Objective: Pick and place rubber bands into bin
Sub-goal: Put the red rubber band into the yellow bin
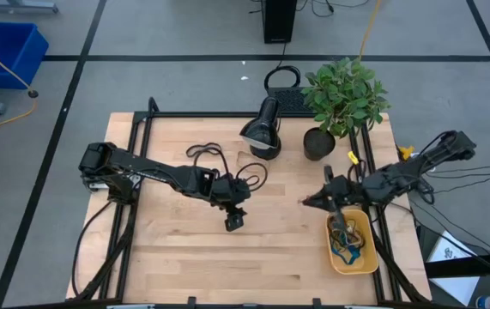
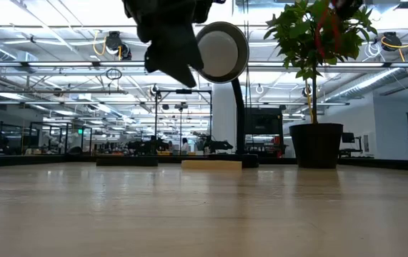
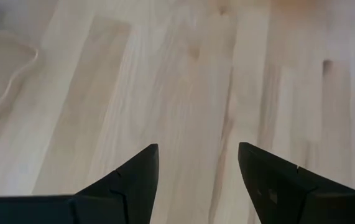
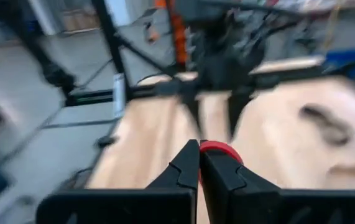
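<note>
Pale wooden boards make up the table [image 1: 193, 257], which is ringed by a black frame and stands on a grey floor crossed by dark lines. Taken as the landmark, the yellow-orange bin [image 1: 366, 257] is seen near the table's front right corner in the high view, holding a tangle of rubber bands [image 1: 345, 240] in blue, tan and dark colours. Just behind the bin, at its far rim, the right gripper [image 1: 306, 202] is held above the boards, its two dark fingers pressed together; in the right wrist view a red rubber band [image 4: 221, 150] is seen pinched between the fingertips [image 4: 189, 155]. Well to the left of the bin, over the middle of the table, the left gripper [image 1: 233, 221] is pointed down at the bare wood with its fingers [image 3: 141, 171] spread apart and nothing between them. A loose tan band and a dark one can be made out on the boards behind it. Behind the bin, a potted plant [image 1: 341, 99] in a dark pot is set at the table's back edge, and a black desk lamp [image 1: 263, 129] is placed just left of the plant. Far off on the floor, a blue crate [image 1: 4, 51] is seen.
</note>
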Motion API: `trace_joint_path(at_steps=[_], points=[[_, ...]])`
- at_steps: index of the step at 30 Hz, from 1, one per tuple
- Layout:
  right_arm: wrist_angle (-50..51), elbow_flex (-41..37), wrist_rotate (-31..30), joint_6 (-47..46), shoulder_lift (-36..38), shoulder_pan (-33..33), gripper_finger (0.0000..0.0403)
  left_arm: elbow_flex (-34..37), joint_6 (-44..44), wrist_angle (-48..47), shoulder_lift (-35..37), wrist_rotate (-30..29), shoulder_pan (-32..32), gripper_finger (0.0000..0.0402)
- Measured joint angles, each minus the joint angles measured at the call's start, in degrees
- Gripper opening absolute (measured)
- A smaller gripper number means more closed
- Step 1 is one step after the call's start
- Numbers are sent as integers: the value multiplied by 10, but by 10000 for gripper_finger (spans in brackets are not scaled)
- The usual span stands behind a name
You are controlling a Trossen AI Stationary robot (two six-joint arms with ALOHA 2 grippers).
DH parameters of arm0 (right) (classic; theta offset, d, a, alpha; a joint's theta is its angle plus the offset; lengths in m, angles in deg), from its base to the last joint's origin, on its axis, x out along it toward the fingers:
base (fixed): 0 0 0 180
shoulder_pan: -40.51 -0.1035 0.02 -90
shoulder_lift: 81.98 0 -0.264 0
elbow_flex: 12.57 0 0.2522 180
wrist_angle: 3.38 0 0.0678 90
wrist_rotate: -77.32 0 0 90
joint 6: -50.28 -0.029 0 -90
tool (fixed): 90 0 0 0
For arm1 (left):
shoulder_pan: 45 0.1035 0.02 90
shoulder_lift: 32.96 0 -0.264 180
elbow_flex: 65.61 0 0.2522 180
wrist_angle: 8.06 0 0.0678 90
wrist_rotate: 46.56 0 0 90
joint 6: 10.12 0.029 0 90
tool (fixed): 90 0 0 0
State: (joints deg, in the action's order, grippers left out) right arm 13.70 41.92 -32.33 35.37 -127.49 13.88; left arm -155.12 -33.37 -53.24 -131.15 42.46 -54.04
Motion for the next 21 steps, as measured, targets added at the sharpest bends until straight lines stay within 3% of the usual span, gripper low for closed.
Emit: trace_joint_path(at_steps=[4,9,13,18,21], points=[[109,21,35,-98,35,-27,0,0,-4,-10,0,-5,0,228],[332,111,41,-216,31,-79,0,0,16,-10,0,-6,4,228],[466,170,99,-331,15,-112,0,0,18,-10,0,-6,14,228],[514,179,180,-470,2,-156,0,0,17,-10,0,-6,31,228],[514,175,199,-522,-13,-187,0,0,17,-9,0,-6,40,228]])
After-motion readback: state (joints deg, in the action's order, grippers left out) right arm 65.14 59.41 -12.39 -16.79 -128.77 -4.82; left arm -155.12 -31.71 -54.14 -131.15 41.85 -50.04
